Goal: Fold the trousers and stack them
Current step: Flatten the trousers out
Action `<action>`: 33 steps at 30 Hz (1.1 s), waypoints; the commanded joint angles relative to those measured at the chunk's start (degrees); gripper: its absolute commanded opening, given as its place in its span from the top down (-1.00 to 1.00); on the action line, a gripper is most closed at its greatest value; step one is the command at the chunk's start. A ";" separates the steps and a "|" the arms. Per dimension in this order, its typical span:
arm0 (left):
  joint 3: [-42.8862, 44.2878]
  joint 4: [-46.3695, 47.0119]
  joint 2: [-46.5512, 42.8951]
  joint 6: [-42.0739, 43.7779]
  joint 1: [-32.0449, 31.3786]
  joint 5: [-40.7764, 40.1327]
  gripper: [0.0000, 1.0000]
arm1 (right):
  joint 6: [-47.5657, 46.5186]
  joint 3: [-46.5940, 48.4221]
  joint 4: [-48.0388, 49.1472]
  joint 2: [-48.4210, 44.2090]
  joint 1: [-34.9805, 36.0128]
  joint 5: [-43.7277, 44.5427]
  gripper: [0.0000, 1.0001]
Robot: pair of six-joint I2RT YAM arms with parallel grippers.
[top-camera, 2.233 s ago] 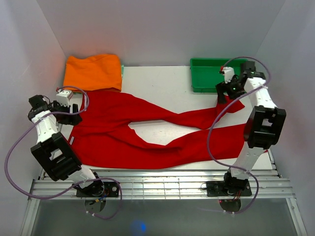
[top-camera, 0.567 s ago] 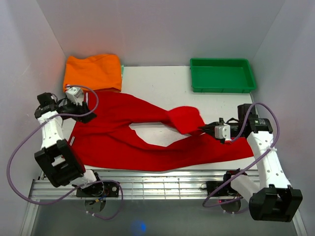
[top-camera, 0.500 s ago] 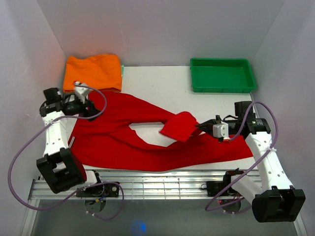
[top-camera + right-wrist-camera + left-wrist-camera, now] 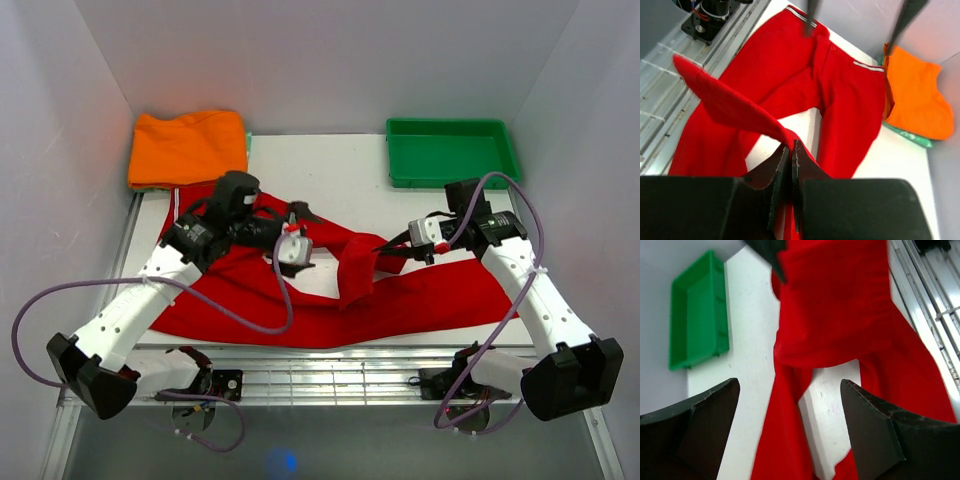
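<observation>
The bright red trousers (image 4: 430,295) lie spread across the white table, waist at the left. My right gripper (image 4: 385,247) is shut on one leg's end and holds it raised, so the cloth hangs folded back over the middle (image 4: 355,275). The right wrist view shows my right gripper (image 4: 788,150) pinching red fabric, with the white-striped waist (image 4: 850,100) beyond. My left gripper (image 4: 312,240) hovers open above the crotch area, pointing right. In its own view my left gripper (image 4: 790,425) holds nothing, and the lifted leg (image 4: 835,305) hangs ahead.
A folded orange garment (image 4: 188,147) (image 4: 915,95) sits at the back left corner. A green tray (image 4: 450,152) (image 4: 697,310) stands at the back right. Metal rails (image 4: 330,375) run along the near edge. White walls close in both sides.
My left arm has swung from the table's left edge to above the trousers' middle, its jaws opening wider. My right gripper has carried the leg end further left.
</observation>
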 commanded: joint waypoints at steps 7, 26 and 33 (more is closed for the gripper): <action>-3.12 -5.72 -2.93 48.89 -14.21 -7.49 -0.79 | -14.77 11.98 -30.13 13.02 5.76 1.69 0.84; -1.17 -13.30 4.37 62.91 -28.72 -11.18 -0.65 | -7.55 19.45 -30.13 26.48 13.41 0.30 0.84; -4.77 -8.46 5.43 61.41 -29.95 -15.31 -0.38 | -6.85 18.84 -30.13 26.13 15.34 0.73 0.84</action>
